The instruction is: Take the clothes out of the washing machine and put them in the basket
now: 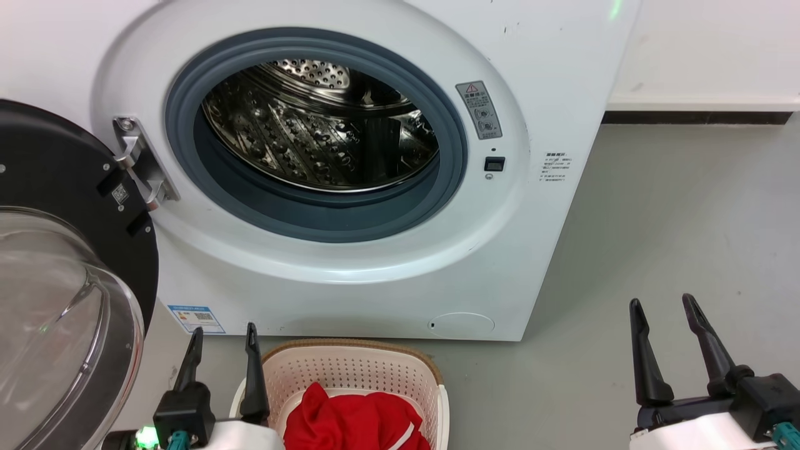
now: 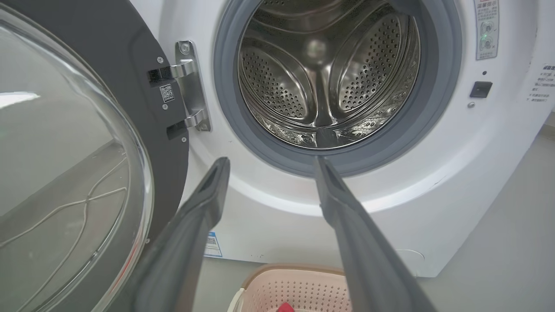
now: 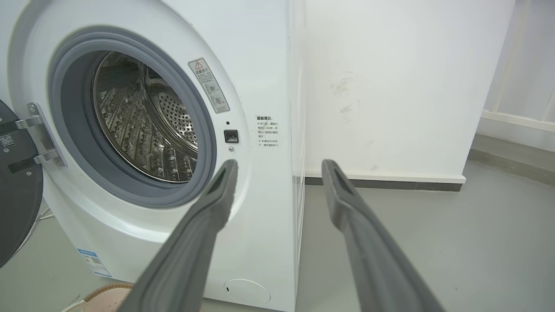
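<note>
We are facing the washing machine [image 1: 531,250], which is taking up the upper middle of the head view with its porthole standing open. Its door [image 1: 56,300] is hanging swung out on our left, glass bowl towards us. The drum [image 1: 325,131] is showing perforated steel in all 3 views, and we are finding no fabric in the part we can see. The basket [image 1: 350,369] is sitting on the floor [image 1: 687,219] just in front of the machine, below the porthole. The clothes [image 1: 356,422] are lying inside it as a red heap with a white stripe. The heap is running off the bottom edge of the head view, so we are not telling its long axis or how full the basket is.

The left pincer [image 1: 224,330] is hovering released, fingers parted and holding nothing, just beside the basket's left rim and pointing up towards the porthole. The right pincer [image 1: 661,301] is likewise released and empty, well apart to the right over the floor.

We are judging the left arm the nearer 1 to both places: the clothes are lying just to its right and below its fingertips, and the drum is lying ahead and above. We are judging the unloading done or nearly so, with any coming move turning on that short reach into the drum.
</note>
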Controlling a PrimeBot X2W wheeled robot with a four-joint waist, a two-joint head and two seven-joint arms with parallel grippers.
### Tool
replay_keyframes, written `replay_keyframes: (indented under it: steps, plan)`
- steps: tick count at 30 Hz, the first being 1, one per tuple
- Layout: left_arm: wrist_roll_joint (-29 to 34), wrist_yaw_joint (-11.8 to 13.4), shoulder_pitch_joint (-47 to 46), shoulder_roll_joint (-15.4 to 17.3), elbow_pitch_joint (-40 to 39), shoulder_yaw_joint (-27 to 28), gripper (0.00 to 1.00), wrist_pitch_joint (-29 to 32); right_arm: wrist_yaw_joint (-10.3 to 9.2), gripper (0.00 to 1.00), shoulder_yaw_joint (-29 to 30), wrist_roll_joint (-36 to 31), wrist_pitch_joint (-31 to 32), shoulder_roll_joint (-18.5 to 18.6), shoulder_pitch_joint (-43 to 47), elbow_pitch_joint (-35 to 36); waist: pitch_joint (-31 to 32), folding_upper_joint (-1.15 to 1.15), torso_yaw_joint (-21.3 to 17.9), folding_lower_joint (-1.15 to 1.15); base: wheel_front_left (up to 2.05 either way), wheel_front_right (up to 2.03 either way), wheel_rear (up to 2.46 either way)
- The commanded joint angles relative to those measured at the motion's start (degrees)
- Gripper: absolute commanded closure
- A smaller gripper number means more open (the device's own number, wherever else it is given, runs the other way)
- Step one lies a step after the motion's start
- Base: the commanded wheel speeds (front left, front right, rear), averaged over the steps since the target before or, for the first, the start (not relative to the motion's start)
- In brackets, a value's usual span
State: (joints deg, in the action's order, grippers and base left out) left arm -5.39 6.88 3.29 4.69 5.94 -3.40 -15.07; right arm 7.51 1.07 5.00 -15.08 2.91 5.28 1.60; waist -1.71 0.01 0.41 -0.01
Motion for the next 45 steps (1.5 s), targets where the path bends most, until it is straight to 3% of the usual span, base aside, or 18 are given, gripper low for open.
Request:
replay_keyframes:
  steps: [1, 27, 28, 33, 45]
  plan:
    - [0.6, -0.1, 0.7, -0.4, -0.4, 0.2, 0.00, -0.1, -0.04, 0.00, -0.1, 0.2, -0.1, -0.1, 0.8, -0.1, 0.2, -0.01, -0.1, 0.01, 0.00, 0.00, 0.00]
    - [3.5, -2.2, 3.1, -1.6, -1.1, 2.4, 0.00, -0.1, -0.04, 0.00, -0.8, 0.8, -0.1, -0.1, 2.6, -0.8, 1.2, -0.01, -0.1, 0.01, 0.00, 0.00, 0.00]
    - [3.3, -2.2, 2.4, -1.5, -1.1, 2.2, 1.00, 0.0, 0.00, 1.00, -0.7, 0.4, 0.0, 0.0, 2.1, -0.6, 1.3, -0.01, -0.1, 0.01, 0.00, 0.00, 0.00]
    - [2.5, -2.3, 2.7, -1.6, 1.6, 2.1, 1.00, 0.5, 0.00, 1.00, -0.9, 0.9, 0.3, 0.0, 2.3, -2.9, 1.3, -0.01, -0.1, 0.01, 0.00, 0.00, 0.00]
    - [-10.8, -4.1, 0.7, -1.7, 2.6, 3.4, 1.00, 3.8, 0.00, 1.00, -1.0, 14.8, 2.6, 0.8, 0.2, -4.7, 1.3, -0.01, -0.1, 0.01, 0.00, 0.00, 0.00]
